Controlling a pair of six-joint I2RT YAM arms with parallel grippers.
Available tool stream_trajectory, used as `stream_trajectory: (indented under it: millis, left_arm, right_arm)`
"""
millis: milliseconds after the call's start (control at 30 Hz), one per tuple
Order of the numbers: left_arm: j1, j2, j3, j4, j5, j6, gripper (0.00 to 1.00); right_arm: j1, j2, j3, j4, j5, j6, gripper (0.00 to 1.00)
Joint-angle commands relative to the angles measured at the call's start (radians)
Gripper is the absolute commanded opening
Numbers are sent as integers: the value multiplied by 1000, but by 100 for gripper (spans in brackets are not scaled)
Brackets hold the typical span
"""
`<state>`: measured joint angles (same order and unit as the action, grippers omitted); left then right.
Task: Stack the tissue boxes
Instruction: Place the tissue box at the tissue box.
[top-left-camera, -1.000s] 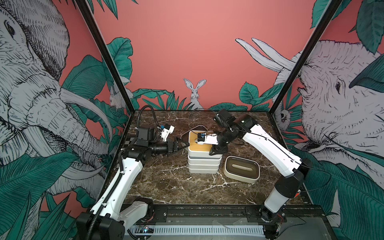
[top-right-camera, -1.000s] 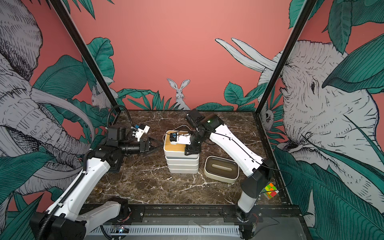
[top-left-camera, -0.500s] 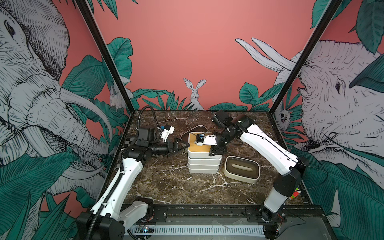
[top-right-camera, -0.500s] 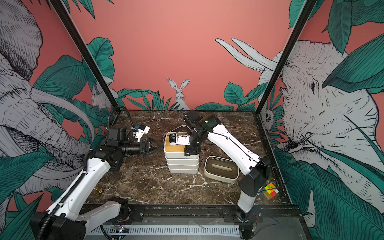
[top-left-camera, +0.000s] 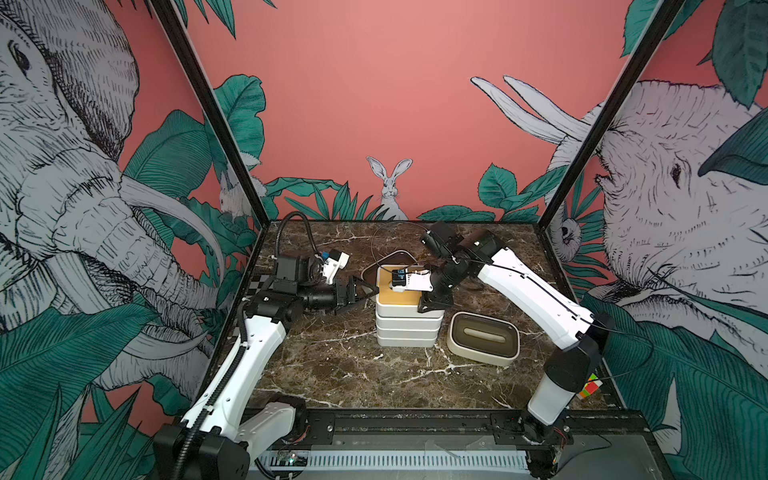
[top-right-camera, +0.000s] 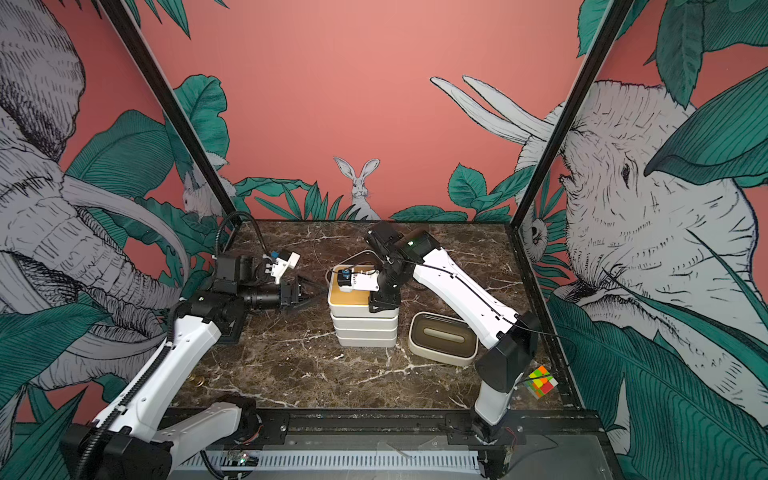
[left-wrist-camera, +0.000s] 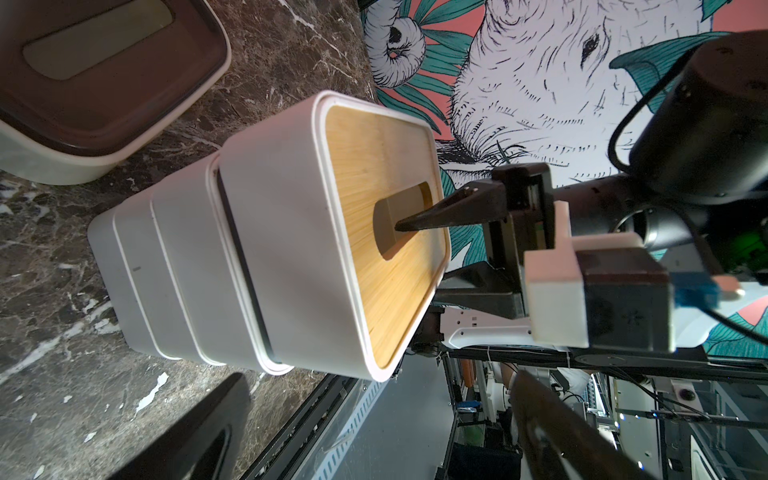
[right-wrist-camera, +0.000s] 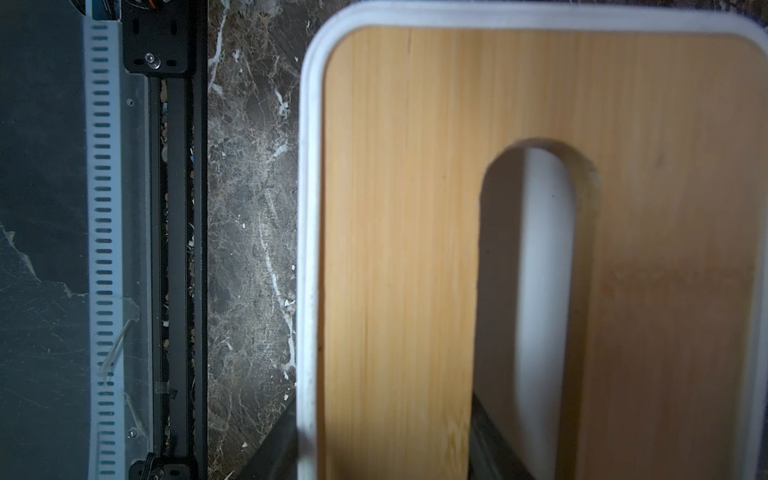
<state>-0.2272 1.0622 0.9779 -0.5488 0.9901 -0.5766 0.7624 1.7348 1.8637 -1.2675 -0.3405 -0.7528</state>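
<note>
A stack of white tissue boxes (top-left-camera: 408, 328) (top-right-camera: 365, 332) stands mid-table. The top box has a bamboo-tan lid (top-left-camera: 397, 297) (left-wrist-camera: 386, 232) (right-wrist-camera: 399, 249) and is held just above the stack. My right gripper (top-left-camera: 432, 301) (top-right-camera: 382, 301) (right-wrist-camera: 386, 453) is shut on it. One finger reaches into the oval slot (left-wrist-camera: 401, 226), the other lies outside the box wall. My left gripper (top-left-camera: 357, 291) (top-right-camera: 305, 291) (left-wrist-camera: 382, 436) hangs open just left of the stack, holding nothing. A brown-lidded box (top-left-camera: 482, 338) (top-right-camera: 442, 338) lies to the stack's right. Another brown-lidded box (top-left-camera: 400, 258) (left-wrist-camera: 95, 70) sits behind the stack.
A multicoloured cube (top-left-camera: 588, 386) (top-right-camera: 540, 380) rests at the front right corner by the right arm's base. A checkerboard (top-left-camera: 259, 284) shows at the left edge behind the left arm. Black frame posts and patterned walls close in the marble table (top-left-camera: 353, 374).
The right arm has moved slightly down while keeping its grip on the top box. The left arm and the other boxes have not moved.
</note>
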Motion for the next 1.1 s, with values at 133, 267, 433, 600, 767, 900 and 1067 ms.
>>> stream_trajectory:
  millis: [133,267,433,600,767,900,1067]
  left_arm:
    - [6,-10,-18,-12,9,14,100]
    - [6,-16,-18,-13,8,11,100]
    - [6,-16,-21,-13,7,11,100]
    - [6,-11,-18,-11,7,12,100]
    - [6,-8,-21,0,13,4,99]
    - [6,-11,-22,1,13,3,99]
    - [6,-10,-21,1,11,2,100]
  right_arm:
    - [23,-15,6,10,4,-7,42]
    - [22,-7,12,8,9,7,42]
    - [22,5,20,2,20,16,42]
    - [23,-2,9,2,21,14,44]
    - [23,-8,0,9,22,16,45]
    - [22,-7,-1,7,18,15,45]
    - [22,-7,-3,10,16,17,46]
